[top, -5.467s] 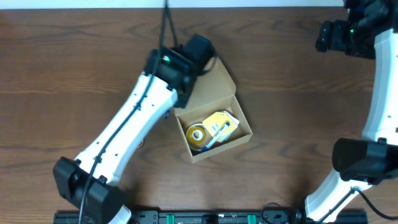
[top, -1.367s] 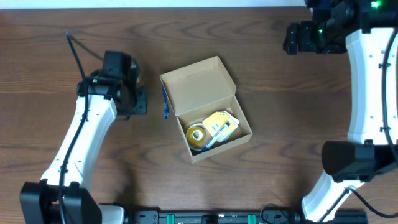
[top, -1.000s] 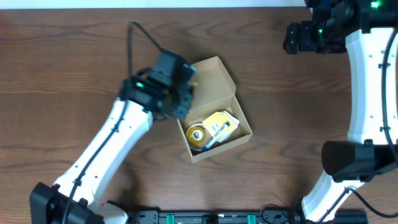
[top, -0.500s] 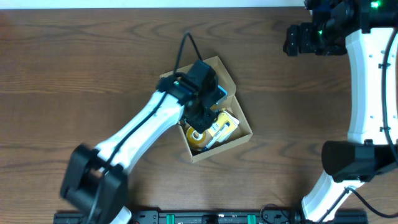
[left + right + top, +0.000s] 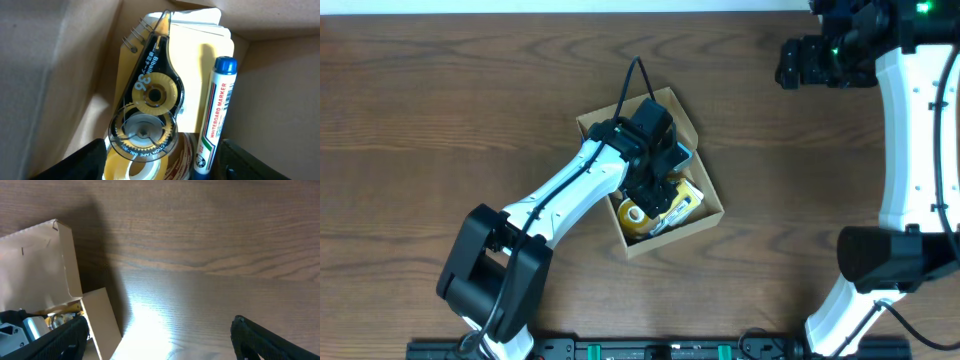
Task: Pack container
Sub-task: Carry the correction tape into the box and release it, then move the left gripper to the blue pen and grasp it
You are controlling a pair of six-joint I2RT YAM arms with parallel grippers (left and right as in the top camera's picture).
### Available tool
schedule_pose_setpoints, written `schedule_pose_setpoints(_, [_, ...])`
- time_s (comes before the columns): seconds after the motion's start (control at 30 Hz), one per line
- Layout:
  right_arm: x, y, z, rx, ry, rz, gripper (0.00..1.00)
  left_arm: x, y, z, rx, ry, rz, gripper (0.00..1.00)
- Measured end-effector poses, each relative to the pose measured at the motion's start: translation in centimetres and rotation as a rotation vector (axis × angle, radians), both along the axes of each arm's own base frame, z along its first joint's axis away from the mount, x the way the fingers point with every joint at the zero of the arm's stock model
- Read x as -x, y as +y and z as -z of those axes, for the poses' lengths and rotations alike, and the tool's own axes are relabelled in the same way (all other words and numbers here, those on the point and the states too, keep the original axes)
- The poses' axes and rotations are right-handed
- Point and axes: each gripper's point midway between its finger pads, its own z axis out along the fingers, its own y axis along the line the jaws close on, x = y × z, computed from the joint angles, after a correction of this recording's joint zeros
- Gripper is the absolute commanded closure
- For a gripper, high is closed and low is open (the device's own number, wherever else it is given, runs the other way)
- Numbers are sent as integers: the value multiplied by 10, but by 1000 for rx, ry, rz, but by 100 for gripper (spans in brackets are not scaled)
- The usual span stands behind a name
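**LEFT ARM OVER OPEN BOX AS STATIONERY SETTLES INSIDE**

Wood-grain table [image 5: 440,120], seen from overhead: the tan cardboard box [image 5: 680,232] sits near the centre, turned at an angle. Its lid [image 5: 35,265] is thrown back on the far side, so the compartment is open from above for loading.

The left arm stretches diagonally across from the near-left edge, wrist directly above the compartment. The left claw [image 5: 162,145] points straight down into it. In the wrist view its two fingers stand wide apart at the bottom corners of the frame w/ nothing pinched between them, so it reads as released, not gripping.

The right arm is parked at the far-right corner, well apart from the box and prob. out of the way so the left has room. The right claw [image 5: 160,325] is likewise spread, holding nothing, w/ bare tabletop under it.

Contents, by size:
- A yellow spiral notepad [image 5: 202,60] lies flat as the base layer, against the far wall.
- A clear correction-tape dispenser [image 5: 150,97] rests on top of the pad, tip toward the spiral end.
- A blue-capped whiteboard marker [image 5: 216,112] lies alongside the dispenser, partly on the notepad, with a gap between it and the right-hand wall.
- A tape roll [image 5: 150,167] sits at the near end, partly under the dispenser.

No loose items show on the table around the box. Packing looks close to done, w/ the lid not yet shut.
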Motion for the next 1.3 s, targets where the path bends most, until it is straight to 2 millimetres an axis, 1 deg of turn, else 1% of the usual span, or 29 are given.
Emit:
schedule_pose_setpoints(0.1, [0, 0, 0, 0, 0, 0, 10, 1, 3, -2, -17, 12, -19, 30])
schedule_pose_setpoints(0.13, [0, 0, 0, 0, 0, 0, 10, 0, 4, -7, -30, 13, -32, 33])
schedule_pose_setpoints(0.2, [0, 0, 0, 0, 1, 0, 10, -9, 5, -26, -48, -9, -62, 36])
schedule_pose_setpoints(0.27, [0, 0, 0, 0, 0, 1, 10, -22, 4, -52, -56, -55, -92, 38])
schedule_pose_setpoints(0.33, [0, 0, 0, 0, 1, 0, 10, -42, 4, -100, -43, -167, -150, 38])
schedule_pose_setpoints(0.37, [0, 0, 0, 0, 1, 0, 10, -46, 8, -116, -46, -206, -180, 39])
schedule_pose_setpoints(0.43, [0, 0, 0, 0, 2, 0, 10, -54, 26, -155, -67, -314, -284, 39])
schedule_pose_setpoints(0.5, [1, 0, 0, 0, 3, 0, 9, -53, 50, -181, -102, -389, -394, 40])
schedule_pose_setpoints(0.57, [1, 0, 0, 0, 3, 0, 9, -48, 76, -196, -146, -420, -503, 42])
schedule_pose_setpoints(0.6, [0, 0, 0, 0, 2, 0, 9, -46, 87, -199, -168, -427, -547, 43])
schedule_pose_setpoints(0.63, [1, 0, 0, 0, 3, 0, 9, -44, 103, -202, -197, -428, -617, 43])
schedule_pose_setpoints(0.7, [1, 0, 0, 0, 3, 0, 9, -45, 122, -199, -240, -420, -717, 44])
schedule_pose_setpoints(0.8, [2, 0, 1, 0, 7, 0, 9, -44, 134, -185, -286, -396, -784, 44])
schedule_pose_setpoints(0.97, [2, 0, 1, 0, 9, 0, 14, -27, 149, -124, -404, -303, -858, 51])
schedule_pose_setpoints(1.07, [2, 0, 1, 0, 9, 0, 14, -13, 157, -89, -466, -245, -900, 59])
schedule_pose_setpoints(1.2, [2, 0, 1, 0, 7, 0, 13, 1, 161, -64, -496, -190, -933, 72])
schedule_pose_setpoints(1.27, [1, 0, 0, 0, 4, 0, 13, 5, 155, -48, -468, -151, -951, 73])
schedule_pose_setpoints(1.3, [1, 0, 0, 1, 3, 0, 13, 5, 152, -44, -448, -139, -959, 73])
